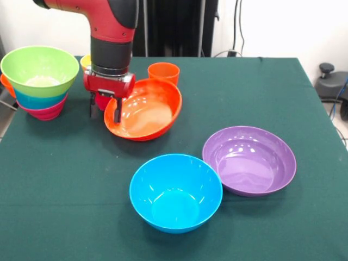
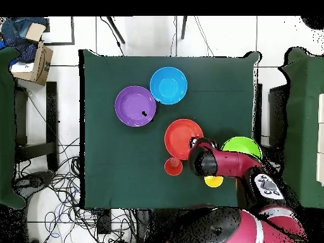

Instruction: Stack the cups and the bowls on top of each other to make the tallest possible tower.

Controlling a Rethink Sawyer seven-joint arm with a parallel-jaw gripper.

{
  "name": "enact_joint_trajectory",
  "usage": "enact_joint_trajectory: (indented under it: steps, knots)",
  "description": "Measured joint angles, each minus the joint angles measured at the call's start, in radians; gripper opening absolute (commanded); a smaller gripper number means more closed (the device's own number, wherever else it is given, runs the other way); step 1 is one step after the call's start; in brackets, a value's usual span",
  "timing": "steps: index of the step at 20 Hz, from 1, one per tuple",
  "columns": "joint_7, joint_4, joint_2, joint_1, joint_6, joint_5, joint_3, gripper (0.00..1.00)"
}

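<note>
My gripper (image 1: pixel 105 110) stands at the left rim of the large orange bowl (image 1: pixel 145 109), one finger inside and one outside, open around the rim. The bowl tilts toward the camera. In the overhead view this bowl (image 2: pixel 180 136) lies beside the arm's wrist (image 2: pixel 204 159), which hides the gripper. The tower (image 1: pixel 41 87) stands at the far left: lime green bowl (image 1: pixel 39 68) on top, a blue bowl (image 1: pixel 37 101) and a magenta bowl (image 1: pixel 48 113) under it. The orange cup (image 1: pixel 163 72) stands behind the orange bowl. The yellow cup (image 1: pixel 85 61) peeks out behind the arm.
The blue bowl (image 1: pixel 175 193) and the purple bowl (image 1: pixel 249 160) sit upright side by side at the front right, toward the top in the overhead view (image 2: pixel 168 85) (image 2: pixel 135 105). An orange-red piece (image 1: pixel 5 82) shows behind the tower. The table's left edge runs close to the tower.
</note>
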Motion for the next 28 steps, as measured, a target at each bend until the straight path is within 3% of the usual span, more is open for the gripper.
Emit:
enact_joint_trajectory:
  steps: [13, 28]
  knots:
    - [0.0, 0.002, -0.101, -0.028, 0.0, 0.021, 0.048, 1.0]
    - [0.0, 0.011, -0.12, -0.04, 0.0, 0.033, 0.088, 1.0]
